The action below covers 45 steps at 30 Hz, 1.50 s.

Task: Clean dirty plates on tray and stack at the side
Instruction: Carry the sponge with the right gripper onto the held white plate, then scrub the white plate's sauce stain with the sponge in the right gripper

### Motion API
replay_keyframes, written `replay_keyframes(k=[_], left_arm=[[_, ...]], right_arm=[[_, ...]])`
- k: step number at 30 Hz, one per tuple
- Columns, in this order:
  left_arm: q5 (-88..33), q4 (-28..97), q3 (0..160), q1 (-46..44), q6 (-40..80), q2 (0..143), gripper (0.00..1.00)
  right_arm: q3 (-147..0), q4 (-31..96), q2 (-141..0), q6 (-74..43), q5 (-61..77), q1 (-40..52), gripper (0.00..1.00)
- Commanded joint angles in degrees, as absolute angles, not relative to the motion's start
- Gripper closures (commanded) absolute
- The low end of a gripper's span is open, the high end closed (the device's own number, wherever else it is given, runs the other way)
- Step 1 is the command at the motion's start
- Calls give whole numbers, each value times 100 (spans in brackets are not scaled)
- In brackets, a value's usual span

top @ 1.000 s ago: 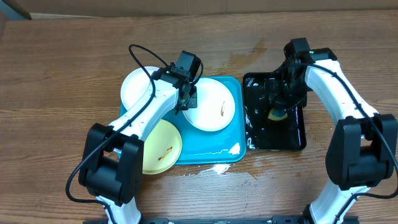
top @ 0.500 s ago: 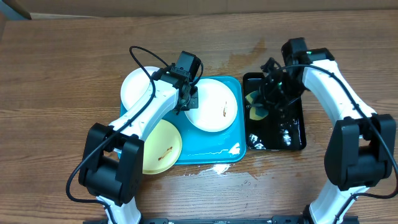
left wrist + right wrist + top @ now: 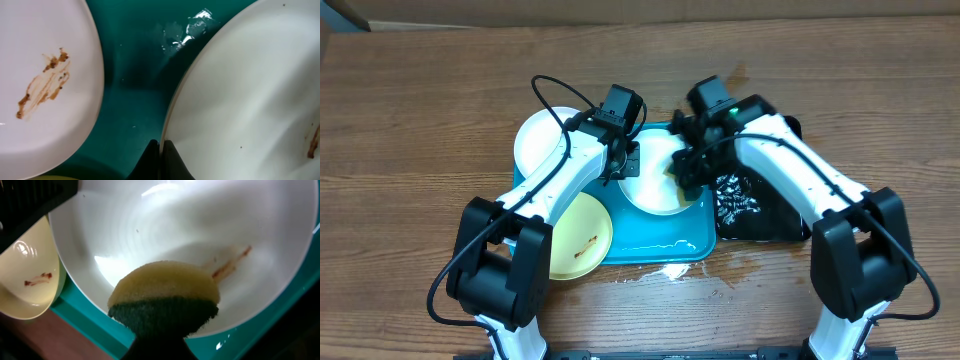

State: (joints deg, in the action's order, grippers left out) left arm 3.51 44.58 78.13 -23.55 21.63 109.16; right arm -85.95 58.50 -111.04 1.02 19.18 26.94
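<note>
Wood table [image 3: 420,120].

Blue tray [image 3: 660,248] at mid-table, wet patches along its near rim. Black tray [image 3: 765,215] just beside it on the right, partly under the right arm.

Three plates:
- The centre plate [image 3: 655,195], white, lies on the tray's right half.
- The far plate [image 3: 535,140], white, overhangs the tray's far-left corner. The left wrist view shows a brown smear [image 3: 45,85] on it.
- The yellow plate [image 3: 582,235] overhangs the near-left corner and has a small dark smear.

Left gripper [image 3: 623,165]: fingers [image 3: 170,162] pinched nearly together on the centre plate's rim.

Right gripper [image 3: 688,170]: over the same plate's right side, clamped on a sponge [image 3: 165,297]. The sponge is yellow with a dark green scouring layer and is held low over the plate. Cannot tell if it touches.

A reddish streak [image 3: 227,267] lies on the plate just beside the sponge.
</note>
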Motion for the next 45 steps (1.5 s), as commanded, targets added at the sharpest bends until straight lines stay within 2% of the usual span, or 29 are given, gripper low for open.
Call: replay_keyframes(k=[1, 20, 27, 29, 30, 31, 33, 38, 45], left_arm=[[145, 4460, 7756, -2368, 1754, 10853, 96], [145, 4386, 7756, -2362, 1719, 10857, 96], [143, 4370, 7756, -2362, 1739, 10864, 96], [143, 4372, 7756, -2362, 1739, 10864, 96], [143, 4370, 7756, -2362, 1739, 10864, 96], [143, 4368, 7756, -2362, 1739, 10864, 96], [143, 4370, 7756, -2362, 1739, 10864, 96], [143, 4390, 7756, -2362, 1737, 10864, 96], [145, 4388, 7756, -2362, 1737, 10864, 96]], right_arm=[[-8591, 5577, -10930, -21, 1326, 2862, 96], [-8001, 4842, -11242, 207, 1310, 3004, 96], [-7719, 4683, -11242, 1098, 2069, 3030, 96], [-7719, 4602, -11242, 1100, 2062, 3030, 89], [-7719, 4528, -11244, 1098, 2053, 3030, 82], [-7721, 4471, -11242, 1098, 2040, 3030, 67], [-7723, 4377, -11242, 1098, 1850, 3030, 53], [-7734, 4438, -11242, 1098, 1597, 3030, 45], [-7730, 4869, -11242, 1096, 1592, 3033, 43]])
